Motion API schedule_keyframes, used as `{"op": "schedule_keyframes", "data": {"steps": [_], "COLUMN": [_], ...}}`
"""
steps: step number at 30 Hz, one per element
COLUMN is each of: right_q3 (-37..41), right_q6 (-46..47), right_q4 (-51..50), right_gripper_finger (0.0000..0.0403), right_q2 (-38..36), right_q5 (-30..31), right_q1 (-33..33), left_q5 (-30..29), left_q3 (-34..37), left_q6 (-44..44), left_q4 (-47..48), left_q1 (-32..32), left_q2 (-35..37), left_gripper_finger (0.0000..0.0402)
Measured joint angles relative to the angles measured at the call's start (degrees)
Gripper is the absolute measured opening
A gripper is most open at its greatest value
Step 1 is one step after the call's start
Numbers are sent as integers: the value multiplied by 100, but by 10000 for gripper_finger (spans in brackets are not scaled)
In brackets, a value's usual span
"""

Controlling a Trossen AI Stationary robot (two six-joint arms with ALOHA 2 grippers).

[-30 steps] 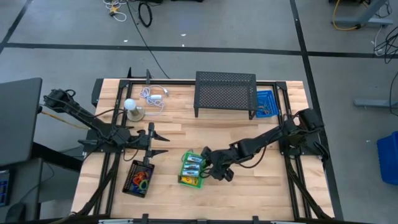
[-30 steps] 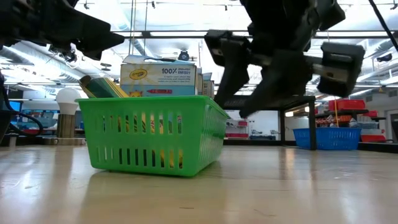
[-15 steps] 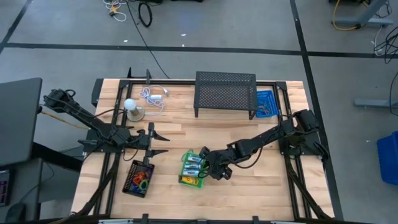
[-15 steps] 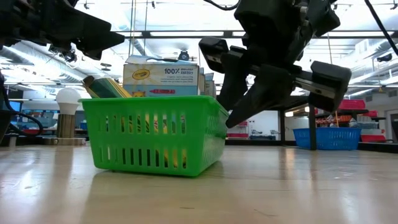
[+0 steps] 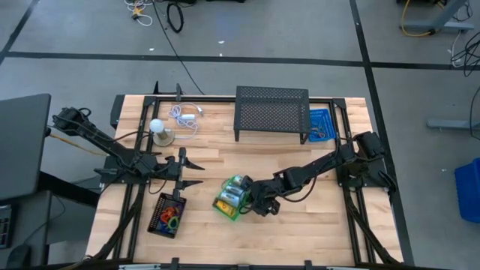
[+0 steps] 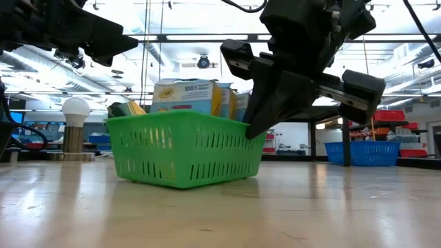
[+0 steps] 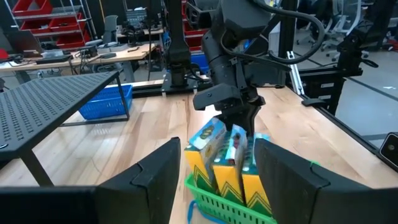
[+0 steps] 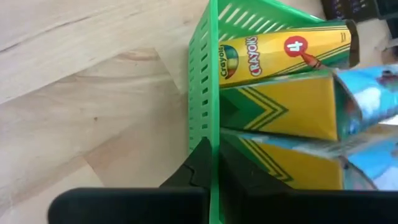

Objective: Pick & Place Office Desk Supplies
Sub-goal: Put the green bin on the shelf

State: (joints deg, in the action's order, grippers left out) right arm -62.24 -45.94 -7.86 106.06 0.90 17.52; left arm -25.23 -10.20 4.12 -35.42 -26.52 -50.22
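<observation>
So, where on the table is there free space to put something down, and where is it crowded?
Bare wood lies between the green basket and the table's right edge, in front of the black mesh stand. The near right corner is also free. It is crowded on the left: the black tray of loops, the left hand, the white ball and the white cable. The right hand grips the basket's rim.
</observation>
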Motion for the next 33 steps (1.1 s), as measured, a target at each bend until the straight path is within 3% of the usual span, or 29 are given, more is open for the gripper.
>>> {"op": "schedule_keyframes", "data": {"steps": [17,33], "right_q3": [-27,-1181], "right_q6": [455,484], "right_q4": [-823,-2862], "right_gripper_finger": [8,8], "right_q2": [-16,33], "right_q5": [308,817], "right_q1": [7,-38], "left_q5": [0,2], "left_q3": [-2,-2], "left_q6": [0,3], "left_q4": [-26,-39], "left_q1": [0,-2], "left_q2": [0,0], "left_gripper_finger": [213,213]}}
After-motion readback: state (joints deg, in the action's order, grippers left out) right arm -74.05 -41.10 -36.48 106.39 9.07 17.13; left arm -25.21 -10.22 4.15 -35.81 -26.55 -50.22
